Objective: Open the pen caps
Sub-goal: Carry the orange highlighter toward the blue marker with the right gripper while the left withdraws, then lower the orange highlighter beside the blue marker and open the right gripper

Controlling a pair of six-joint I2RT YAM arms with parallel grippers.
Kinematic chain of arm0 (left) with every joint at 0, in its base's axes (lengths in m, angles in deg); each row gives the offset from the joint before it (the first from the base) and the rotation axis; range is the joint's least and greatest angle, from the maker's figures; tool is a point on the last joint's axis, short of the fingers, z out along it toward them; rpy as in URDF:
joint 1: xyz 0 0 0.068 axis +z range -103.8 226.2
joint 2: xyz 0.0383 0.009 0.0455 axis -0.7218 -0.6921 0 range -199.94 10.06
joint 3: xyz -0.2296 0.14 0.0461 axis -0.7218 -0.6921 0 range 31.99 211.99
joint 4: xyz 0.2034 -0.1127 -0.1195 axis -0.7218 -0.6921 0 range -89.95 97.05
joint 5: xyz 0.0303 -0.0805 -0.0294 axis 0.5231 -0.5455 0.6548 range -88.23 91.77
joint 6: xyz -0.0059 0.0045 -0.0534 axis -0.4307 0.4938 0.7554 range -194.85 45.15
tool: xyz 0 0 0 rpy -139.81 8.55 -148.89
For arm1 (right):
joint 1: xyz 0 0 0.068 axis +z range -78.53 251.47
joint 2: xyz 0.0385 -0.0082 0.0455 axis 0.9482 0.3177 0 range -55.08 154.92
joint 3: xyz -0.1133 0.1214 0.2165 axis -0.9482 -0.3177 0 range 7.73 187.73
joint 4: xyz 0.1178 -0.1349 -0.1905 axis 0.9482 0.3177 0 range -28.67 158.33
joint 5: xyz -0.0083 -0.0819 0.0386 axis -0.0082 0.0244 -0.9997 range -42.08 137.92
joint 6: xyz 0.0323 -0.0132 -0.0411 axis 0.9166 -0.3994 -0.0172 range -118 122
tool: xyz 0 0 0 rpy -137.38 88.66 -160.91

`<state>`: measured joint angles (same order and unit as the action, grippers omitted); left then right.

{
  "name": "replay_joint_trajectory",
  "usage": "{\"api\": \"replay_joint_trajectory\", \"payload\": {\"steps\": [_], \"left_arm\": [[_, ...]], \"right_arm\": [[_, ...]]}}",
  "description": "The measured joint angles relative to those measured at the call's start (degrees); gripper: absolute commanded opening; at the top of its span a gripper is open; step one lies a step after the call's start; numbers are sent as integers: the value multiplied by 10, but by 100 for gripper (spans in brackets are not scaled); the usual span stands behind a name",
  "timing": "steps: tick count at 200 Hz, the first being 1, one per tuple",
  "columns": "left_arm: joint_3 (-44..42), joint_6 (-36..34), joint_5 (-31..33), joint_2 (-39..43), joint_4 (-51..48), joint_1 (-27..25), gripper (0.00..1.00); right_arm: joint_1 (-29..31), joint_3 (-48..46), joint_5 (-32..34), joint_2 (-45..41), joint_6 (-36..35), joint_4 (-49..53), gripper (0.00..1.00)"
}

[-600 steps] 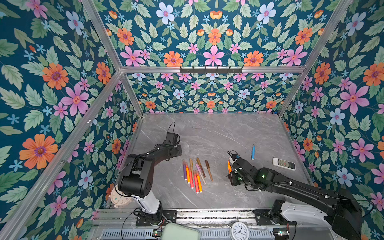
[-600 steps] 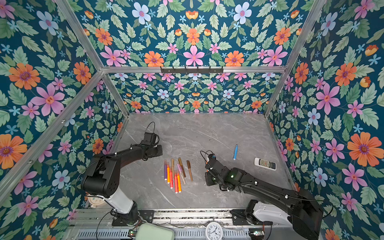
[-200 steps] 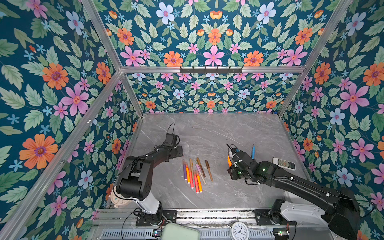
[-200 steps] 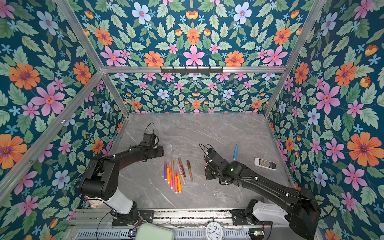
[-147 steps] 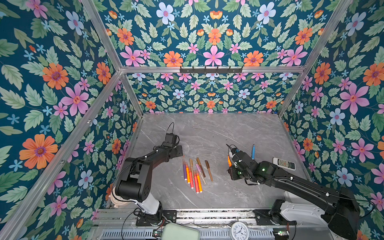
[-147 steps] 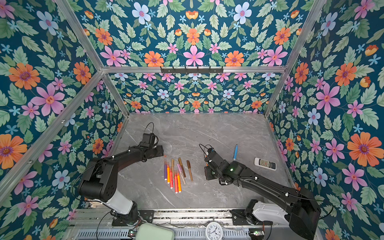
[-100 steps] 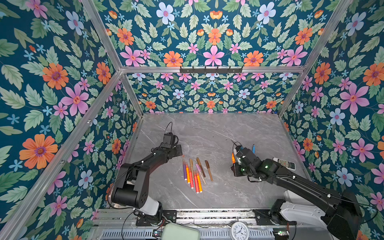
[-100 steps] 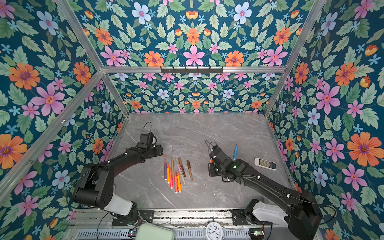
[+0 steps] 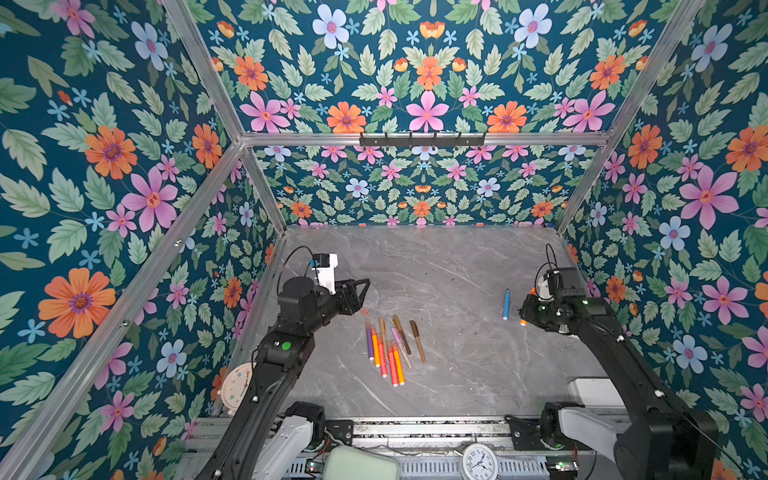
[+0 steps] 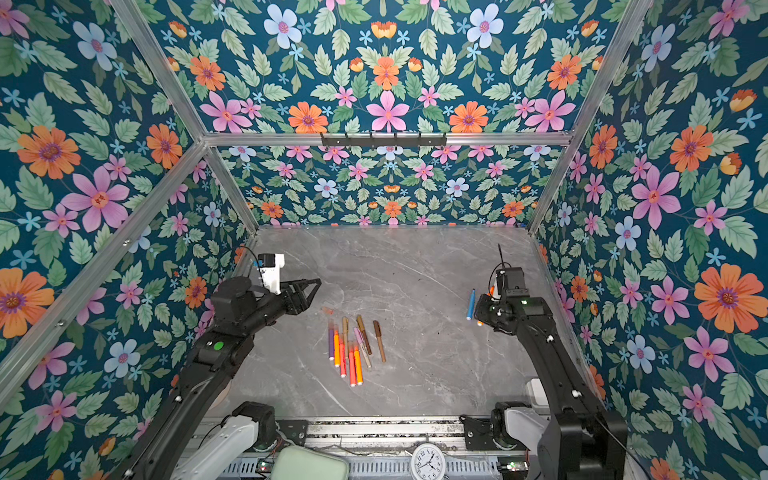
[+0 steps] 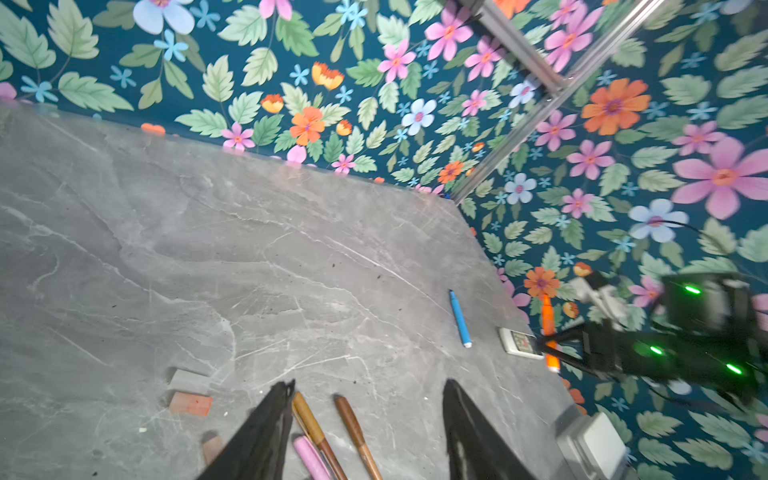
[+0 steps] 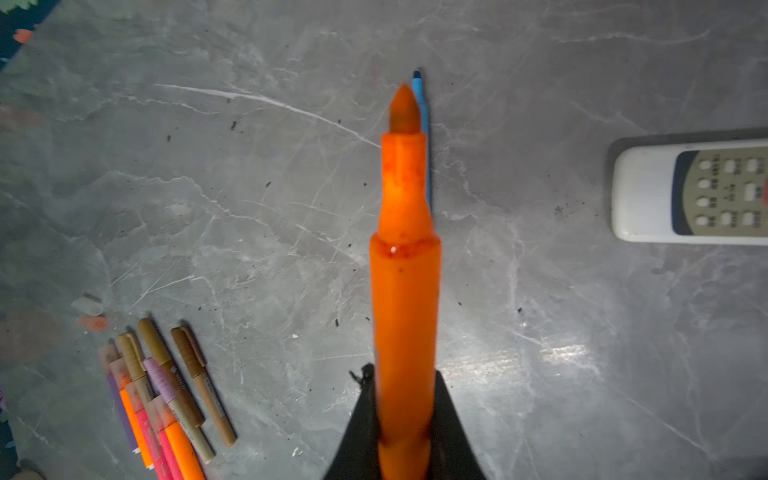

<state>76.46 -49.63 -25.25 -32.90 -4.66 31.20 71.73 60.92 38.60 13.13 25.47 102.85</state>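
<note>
The right gripper (image 12: 404, 376) has swung out beside the blue pen (image 9: 506, 304), clamping an uncapped orange pen (image 12: 405, 270), probably to park it. The left gripper (image 11: 368, 384) hovers open, empty.

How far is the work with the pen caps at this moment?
Done: the blue pen lies uncapped on the table, and loose caps lie beside the capped pens. In hand: the right gripper is shut on the orange pen, its tip already bare; the left gripper is open and empty. Left: those capped pens, about eight.
</note>
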Motion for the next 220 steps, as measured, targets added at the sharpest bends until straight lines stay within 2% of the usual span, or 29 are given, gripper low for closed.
{"api": "replay_joint_trajectory", "payload": {"steps": [29,53,104,157,189,220], "left_arm": [[5,-29,-13,60,-62,0,62],[-7,-46,8,78,-105,0,62],[-16,-58,14,90,-113,0,63],[-23,-58,1,83,-110,0,63],[-24,-58,0,79,-110,0,63],[-25,-58,-1,74,-108,0,63]], "right_arm": [[-5,51,5,92,-18,0,0],[-7,97,30,174,-33,-5,0],[-7,125,37,305,-56,-18,0],[-7,124,45,338,-59,-26,0],[-7,124,55,355,-61,-28,8],[-7,125,65,361,-62,-33,20]]}}
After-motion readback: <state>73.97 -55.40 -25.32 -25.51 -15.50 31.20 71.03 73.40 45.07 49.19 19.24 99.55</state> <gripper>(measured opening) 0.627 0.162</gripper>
